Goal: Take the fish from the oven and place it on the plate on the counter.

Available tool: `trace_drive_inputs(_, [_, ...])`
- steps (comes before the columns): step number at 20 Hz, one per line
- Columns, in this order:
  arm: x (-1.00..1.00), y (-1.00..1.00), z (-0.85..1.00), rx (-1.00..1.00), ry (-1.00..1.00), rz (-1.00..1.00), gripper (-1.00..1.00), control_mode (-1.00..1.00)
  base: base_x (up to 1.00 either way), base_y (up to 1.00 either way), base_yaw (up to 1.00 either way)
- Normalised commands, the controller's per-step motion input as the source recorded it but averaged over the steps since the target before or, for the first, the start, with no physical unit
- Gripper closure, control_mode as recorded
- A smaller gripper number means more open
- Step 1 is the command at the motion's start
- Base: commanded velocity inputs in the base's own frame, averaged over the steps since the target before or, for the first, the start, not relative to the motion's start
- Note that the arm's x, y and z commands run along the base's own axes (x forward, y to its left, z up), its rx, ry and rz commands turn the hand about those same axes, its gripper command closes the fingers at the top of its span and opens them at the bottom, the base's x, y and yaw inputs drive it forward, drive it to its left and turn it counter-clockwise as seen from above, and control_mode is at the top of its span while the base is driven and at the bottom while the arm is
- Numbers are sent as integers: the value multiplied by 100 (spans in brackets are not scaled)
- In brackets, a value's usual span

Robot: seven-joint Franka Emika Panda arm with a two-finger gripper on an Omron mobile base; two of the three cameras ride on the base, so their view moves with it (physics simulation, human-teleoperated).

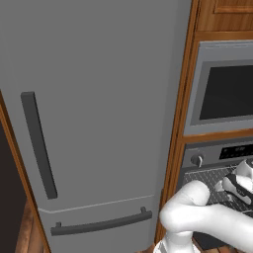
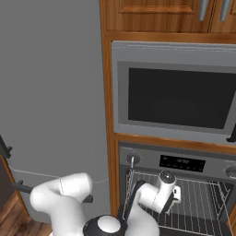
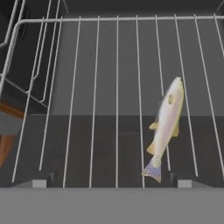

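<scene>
- Tall grey fridge (image 1: 99, 99): dark vertical handle (image 1: 38, 143) above, dark horizontal drawer handle (image 1: 101, 225) below.
- Grey-framed dark-windowed unit (image 2: 177, 94): built into wooden surround.
- Wooden cabinets (image 2: 152, 14): mounted above the unit.

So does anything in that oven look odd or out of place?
Only the fish: it lies bare and slantwise across the wires of the oven rack, with no tray or dish under it. Nothing looks spilled or damaged.

Oven (image 1: 217, 158) cut by right frame edge; display digits (image 2: 182, 162) too small to read
</scene>
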Motion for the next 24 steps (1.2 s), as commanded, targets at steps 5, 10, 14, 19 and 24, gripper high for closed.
trace_drive_inputs(5, [27, -24, 0, 5, 7, 0, -100, -100, 0, 0, 0])
trace_drive_inputs(10, [4, -37, -12, 7, 2, 0, -100, -100, 0, 0, 0])
trace_drive_inputs(14, [0, -38, -15, 8, 0, -1, -100, -100, 0, 0, 0])
trace_drive_inputs(19, [8, -25, -17, 5, 0, 0, -100, -100, 0, 0, 0])
trace_drive_inputs(24, [20, 0, -16, 0, 0, 0, -100, -100, 0, 0, 0])
